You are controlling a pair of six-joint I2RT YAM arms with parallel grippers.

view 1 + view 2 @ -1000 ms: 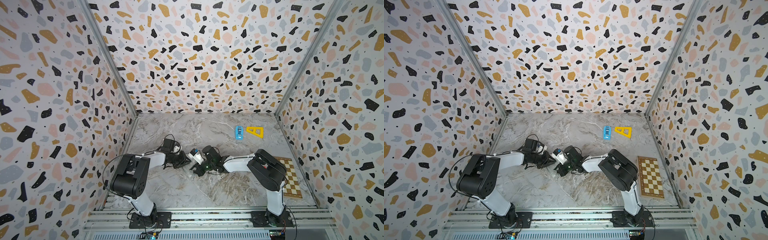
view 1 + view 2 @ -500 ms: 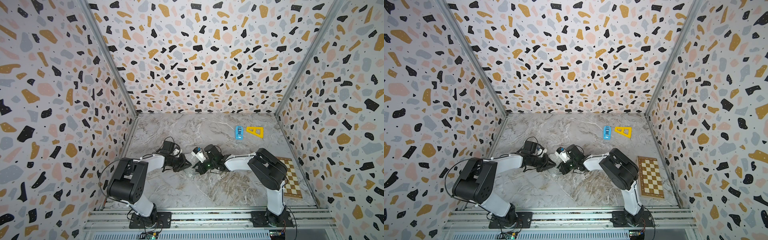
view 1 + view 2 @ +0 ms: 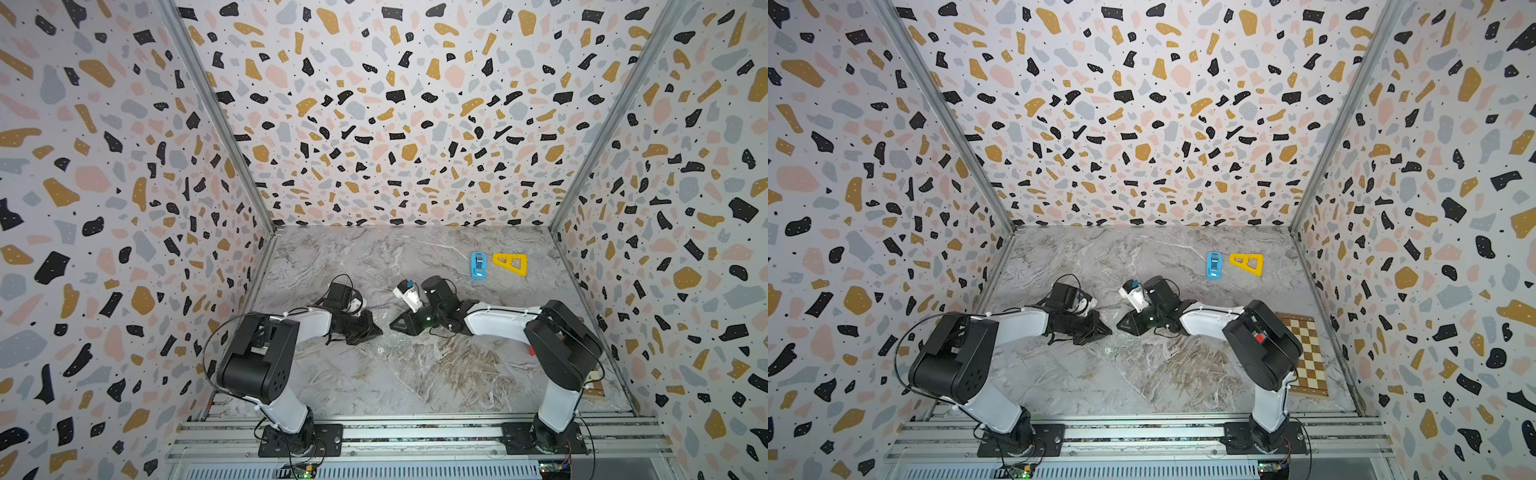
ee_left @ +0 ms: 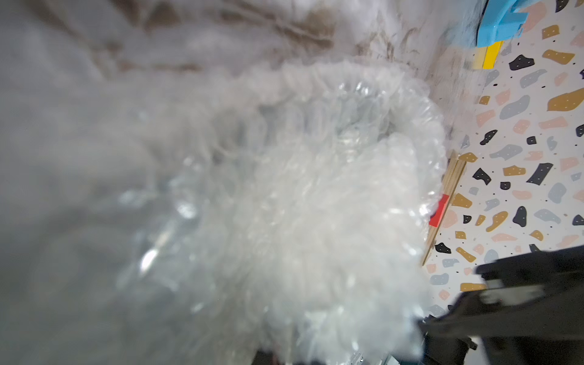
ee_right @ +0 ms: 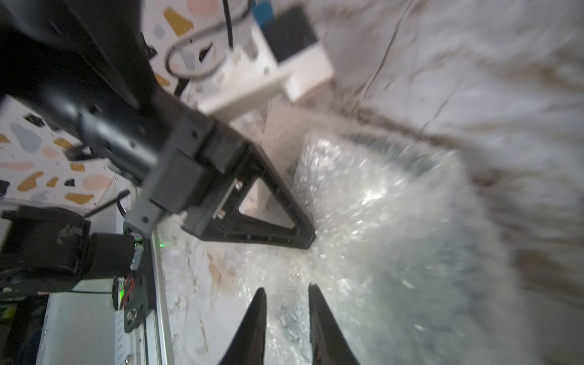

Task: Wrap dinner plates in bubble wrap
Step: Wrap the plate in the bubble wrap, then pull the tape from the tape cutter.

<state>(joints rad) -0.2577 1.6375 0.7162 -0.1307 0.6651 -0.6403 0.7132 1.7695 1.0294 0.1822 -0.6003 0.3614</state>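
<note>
Although the blue plastic piece (image 3: 478, 265) carries a darker centre, any print on it is too small to read. The left gripper (image 5: 311, 243) has its black, open-framed triangular fingers pressed together to a point, pinching a raised fold of the bubble wrap (image 5: 379, 221). The right gripper (image 5: 286, 287) has its two tapered black fingers (image 5: 259, 316) spread a little apart, with wrap visible in the gap and nothing clamped between them. In both top views the two tips point at each other, close together, low over the middle of the table (image 3: 415, 386). The wrap is a clear, glossy sheet of small bubbles; it lies on the grey marble-patterned surface between and below the tips, and bunches into a crumpled white mound in the left wrist view. The plate is hidden under the wrap or too blurred to tell. Farther back lies a flat yellow triangle (image 3: 511, 264) with cut-outs, just beside the blue piece. A brown-and-cream chessboard (image 3: 1306, 353) lies flat behind the right arm.
</note>
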